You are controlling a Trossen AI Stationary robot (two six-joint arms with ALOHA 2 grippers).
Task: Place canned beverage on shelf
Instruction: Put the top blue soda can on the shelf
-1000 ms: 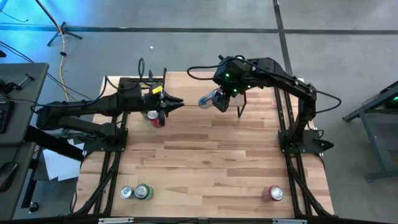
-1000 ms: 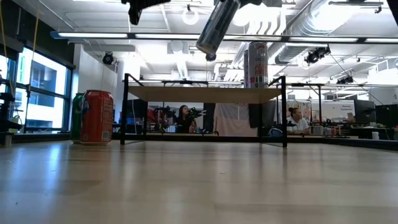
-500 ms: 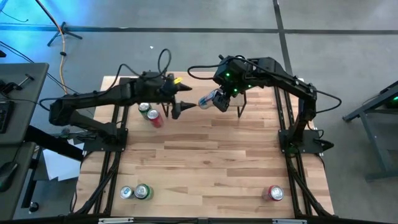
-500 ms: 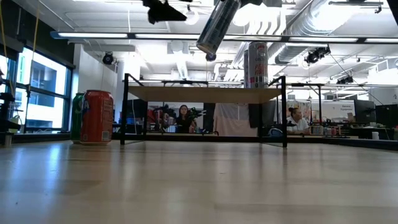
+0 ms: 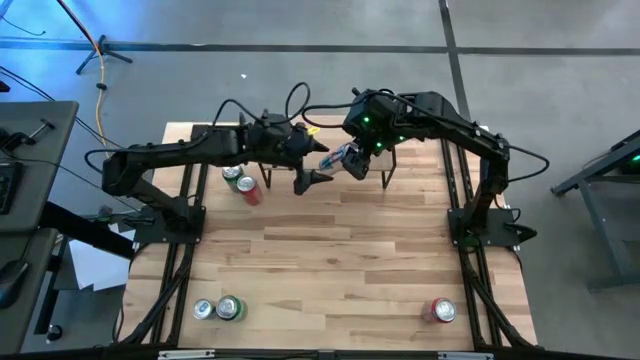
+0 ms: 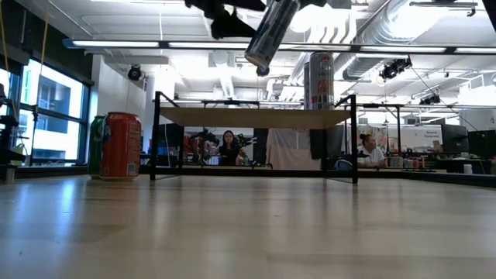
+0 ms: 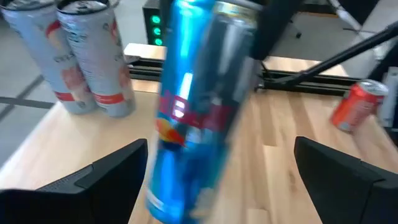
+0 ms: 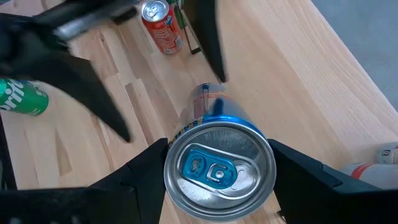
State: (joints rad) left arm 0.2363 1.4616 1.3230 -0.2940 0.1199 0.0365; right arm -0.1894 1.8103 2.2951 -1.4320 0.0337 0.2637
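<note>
A blue slim can hangs tilted in the air, higher than the shelf, with my right gripper shut on it. My left gripper is open at the can's lower end. Its two fingers stand on either side of that end with a gap on each side. Two tall pale cans stand upright on the light-wood shelf board near its right end. My right gripper pinches the blue can between its two fingers, on opposite sides of the wall just under the top rim. The fingers slant downward from the table's right side. The can is lifted clear and tilted, its bottom end lowest and pointing toward the left arm.
A red can and a green can stand on the table left of the shelf. A silver can and a green can sit near the front left corner, and a red can at the front right.
My left gripper has gone toward the table's right edge, from above the red can up to the blue can, and has opened wide on the way. The right gripper and the blue can have kept still.
</note>
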